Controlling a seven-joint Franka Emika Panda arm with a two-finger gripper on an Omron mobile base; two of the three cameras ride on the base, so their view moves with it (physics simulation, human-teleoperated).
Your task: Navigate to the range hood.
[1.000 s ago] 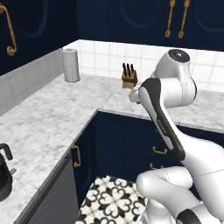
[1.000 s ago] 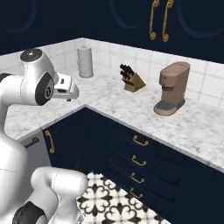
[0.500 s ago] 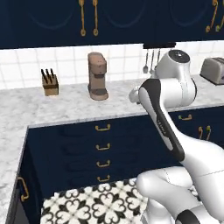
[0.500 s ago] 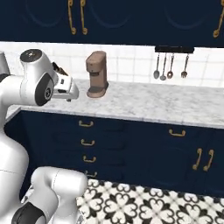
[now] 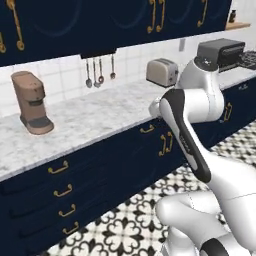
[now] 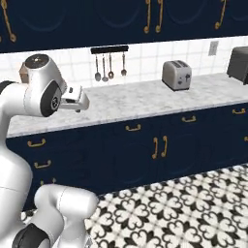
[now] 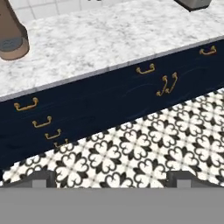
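Note:
The range hood is out of view; the black strip on the wall is only a utensil rail [image 6: 109, 49] with hanging spoons. My gripper [image 6: 79, 98] is held at chest height in front of the marble counter [image 6: 145, 99], well back from it. In the hand view the gripper [image 7: 111, 178] is open with nothing between its two dark tips, which stand far apart. It looks down at the counter edge, the navy drawers [image 7: 87, 103] and the patterned floor [image 7: 144, 148].
A brown coffee machine [image 5: 32, 102] stands on the counter at the left. A silver toaster [image 6: 176, 74] sits further right, and a dark toaster oven [image 5: 220, 52] beyond it. Navy upper cabinets [image 6: 121, 19] with gold handles run above. Tiled floor [image 6: 184, 208] lies open to the right.
The whole picture has swept rightward along the counter, so the camera moved. The knife block and paper roll left the views; the utensil rail, toaster and toaster oven came in. The arm's pose is unchanged.

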